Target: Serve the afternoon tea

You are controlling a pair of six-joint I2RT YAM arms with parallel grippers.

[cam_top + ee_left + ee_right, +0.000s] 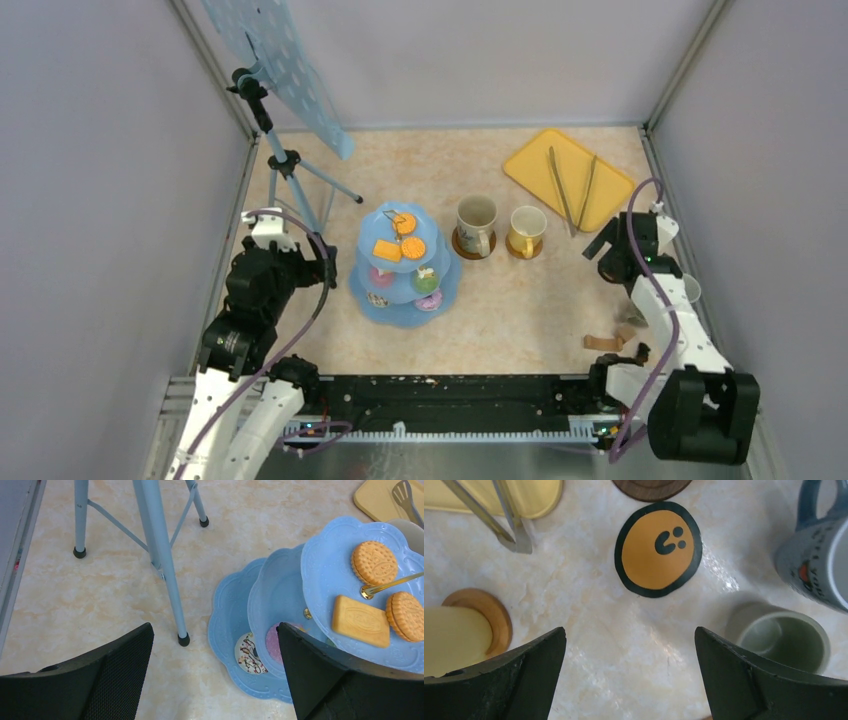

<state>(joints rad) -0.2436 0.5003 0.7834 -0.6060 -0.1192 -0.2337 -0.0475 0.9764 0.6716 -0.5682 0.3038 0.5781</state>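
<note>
A blue three-tier stand [392,300] holds orange biscuits [404,236] on top, with donuts and cupcakes [428,283] on the lower tiers. In the left wrist view the biscuits [374,562] and a sprinkled donut [248,652] show. A beige mug [476,224] and a yellow mug [527,231] each stand on a brown coaster. My left gripper [324,270] [215,627] is open and empty just left of the stand. My right gripper [598,248] [630,630] is open and empty above bare table. Around it are the yellow mug [451,640], a grey-blue mug [816,560] and a small grey cup [784,637].
A yellow tray [530,160] with metal tongs [572,188] lies at the back right. An orange, black-rimmed disc [658,547] and a dark brown coaster [651,485] lie ahead of my right gripper. A tan, bar-shaped wooden piece lies near the right base. A blue tripod [283,165] stands at the back left.
</note>
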